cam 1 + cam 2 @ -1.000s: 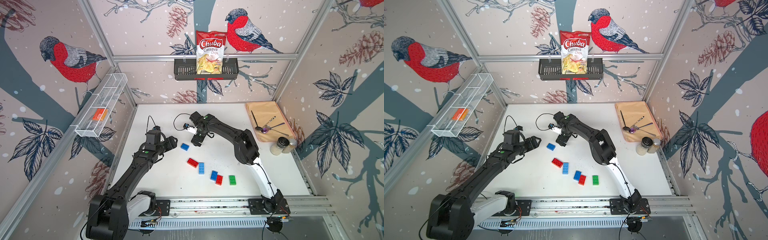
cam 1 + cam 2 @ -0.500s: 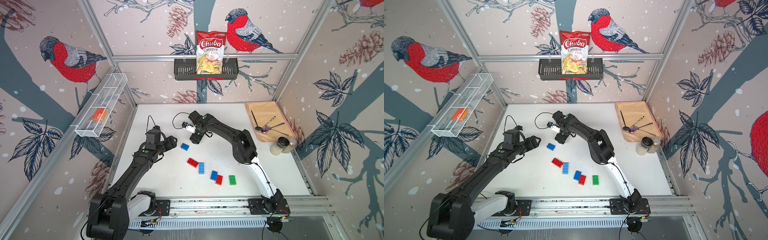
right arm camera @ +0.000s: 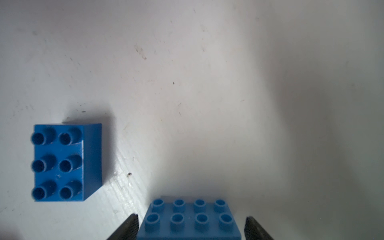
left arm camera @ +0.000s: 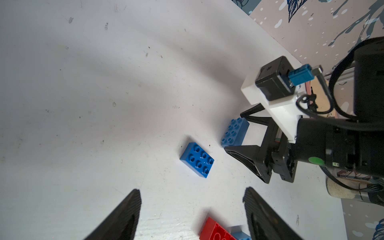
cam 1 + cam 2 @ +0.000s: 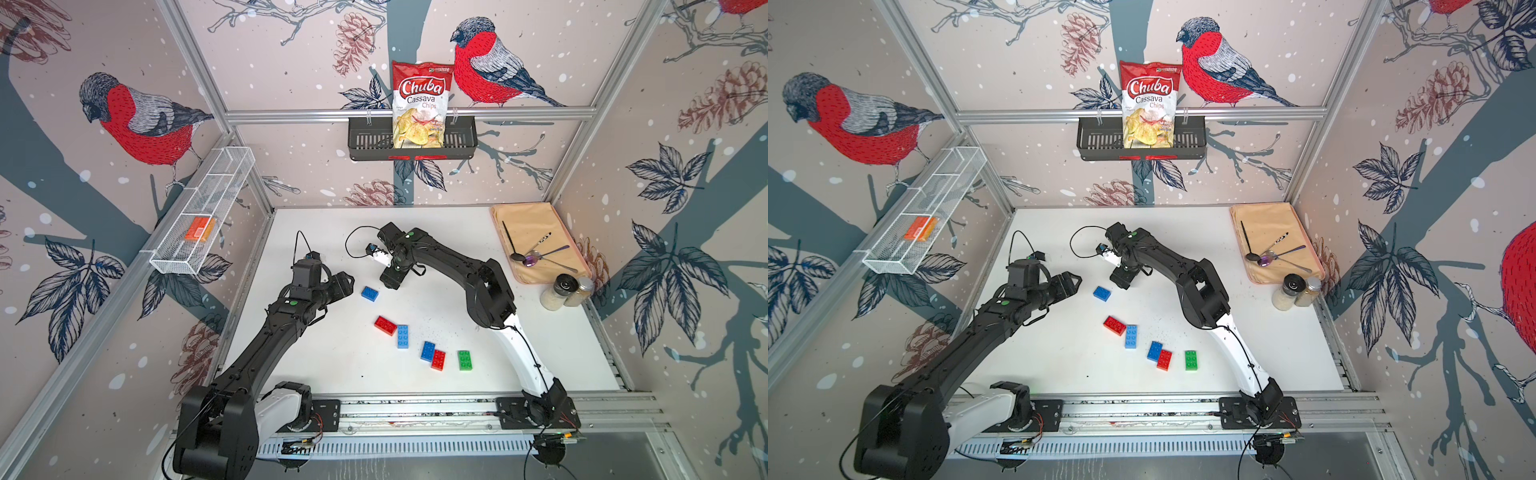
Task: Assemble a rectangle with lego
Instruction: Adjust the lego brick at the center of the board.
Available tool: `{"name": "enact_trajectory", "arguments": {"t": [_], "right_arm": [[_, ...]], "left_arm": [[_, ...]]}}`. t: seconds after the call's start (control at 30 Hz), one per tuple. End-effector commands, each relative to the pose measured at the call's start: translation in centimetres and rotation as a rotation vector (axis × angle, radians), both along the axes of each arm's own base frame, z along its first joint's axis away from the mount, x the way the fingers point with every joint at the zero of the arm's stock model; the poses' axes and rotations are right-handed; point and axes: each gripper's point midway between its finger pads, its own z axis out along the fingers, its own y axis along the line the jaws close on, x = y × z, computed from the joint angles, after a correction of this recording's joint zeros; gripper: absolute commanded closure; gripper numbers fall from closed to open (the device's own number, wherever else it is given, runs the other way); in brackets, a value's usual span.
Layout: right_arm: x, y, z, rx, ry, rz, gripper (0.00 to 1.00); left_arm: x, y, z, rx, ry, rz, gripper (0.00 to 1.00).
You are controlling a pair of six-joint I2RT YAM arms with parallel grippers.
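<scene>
My right gripper [image 3: 191, 226] points down at the table, open, its jaws on either side of a light blue lego brick [image 3: 188, 220] with a small gap on each side. That brick [image 4: 234, 132] rests on the table between the right gripper's fingers [image 4: 245, 158]. The gripper [image 5: 392, 282] hides it in both top views. A darker blue brick [image 5: 369, 293] [image 3: 62, 164] lies beside it. My left gripper [image 4: 192, 199] [image 5: 347, 282] hovers open and empty near that brick. Closer to the front lie a red brick [image 5: 385, 325], a light blue one [image 5: 402, 336], a blue one [image 5: 427, 350], a second red one [image 5: 438, 360] and a green one [image 5: 464, 360].
A tan tray [image 5: 523, 216] with spoons sits at the back right, and two shakers [image 5: 565, 291] stand beside it. A wire basket [image 5: 183, 257] on the left wall holds an orange piece [image 5: 199, 228]. A black basket [image 5: 365, 137] with a chips bag hangs on the back wall.
The right arm has drawn very slightly to the left over the light blue brick. The left arm and the loose bricks have not moved.
</scene>
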Motion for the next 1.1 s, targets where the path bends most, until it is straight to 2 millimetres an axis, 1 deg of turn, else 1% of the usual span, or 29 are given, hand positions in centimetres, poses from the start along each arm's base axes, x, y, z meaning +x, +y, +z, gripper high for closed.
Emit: {"name": "enact_trajectory", "arguments": {"t": [0.0,0.1,0.27,0.37,0.57,0.7,0.8,0.83,0.97,1.03,1.07], "right_arm": [[-0.2,-0.1,0.1,-0.004,-0.001,-0.020,0.17],[0.0,0.0,0.1,0.004,-0.011,-0.032,0.20],[0.3,0.5,0.8,0.038,-0.028,-0.042,0.32],[0.5,0.8,1.5,0.056,-0.044,-0.048,0.35],[1.7,1.0,4.1,0.152,-0.149,-0.100,0.35],[2.3,0.5,5.4,0.261,-0.269,-0.181,0.35],[2.2,-0.1,6.3,0.382,-0.372,-0.266,0.36],[2.0,-0.3,6.8,0.426,-0.412,-0.299,0.36],[-0.4,-0.8,8.6,0.617,-0.605,-0.359,0.36],[-1.4,-0.8,9.1,0.682,-0.680,-0.377,0.36],[-1.8,-0.8,8.9,0.695,-0.707,-0.385,0.36]], "left_arm": [[0.5,0.1,0.5,0.012,-0.027,-0.008,0.22],[0.5,-0.1,0.3,0.012,-0.019,-0.016,0.22],[0.5,-0.1,0.1,0.013,-0.012,-0.019,0.22],[0.5,-0.1,0.0,0.014,-0.009,-0.019,0.22],[0.6,0.0,-0.1,0.024,-0.006,-0.021,0.22],[0.6,0.2,-0.3,0.038,0.001,-0.017,0.23],[0.7,0.2,-0.4,0.042,0.001,-0.015,0.23],[0.7,0.2,-0.5,0.039,0.005,-0.015,0.23],[0.8,0.1,-0.8,0.037,0.017,-0.018,0.24],[0.8,0.1,-1.0,0.038,0.023,-0.018,0.24],[0.8,0.1,-1.1,0.038,0.026,-0.018,0.24]]}}
